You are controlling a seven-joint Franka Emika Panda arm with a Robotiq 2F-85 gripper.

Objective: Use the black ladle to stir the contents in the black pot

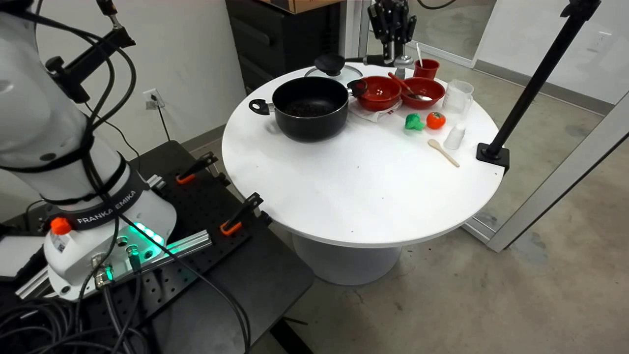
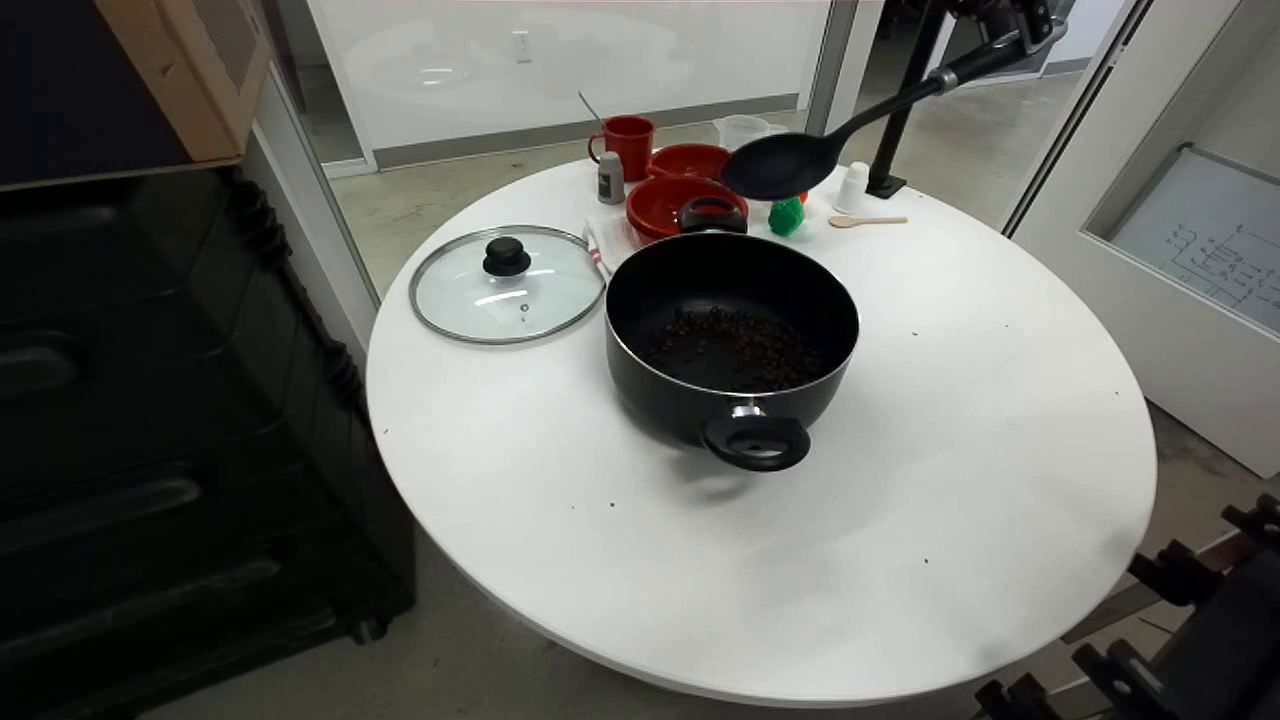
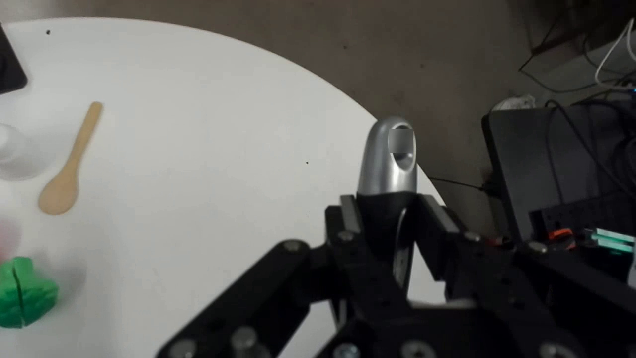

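My gripper (image 3: 390, 214) is shut on the handle of the black ladle, whose silver handle end (image 3: 382, 174) sticks out past the fingers in the wrist view. In an exterior view the black ladle (image 2: 785, 165) hangs in the air with its bowl out to one side, clear of the pot's rim. The black pot (image 2: 650, 390) stands uncovered on the white table, with small dark bean-like pieces (image 2: 740, 345) across its bottom. Seen from elsewhere, the gripper (image 1: 391, 55) is above the table's far side, and the pot (image 1: 312, 125) is nearer the robot's base.
A glass lid (image 2: 460, 290) lies beside the pot. Red bowls (image 1: 378, 101), a red mug (image 1: 426, 70), a clear jug (image 1: 458, 96), a green vegetable (image 1: 414, 122), a tomato (image 1: 435, 120), a white cup (image 1: 454, 137) and a wooden spoon (image 1: 443, 152) share the table. A black post (image 1: 533, 73) rises at its edge.
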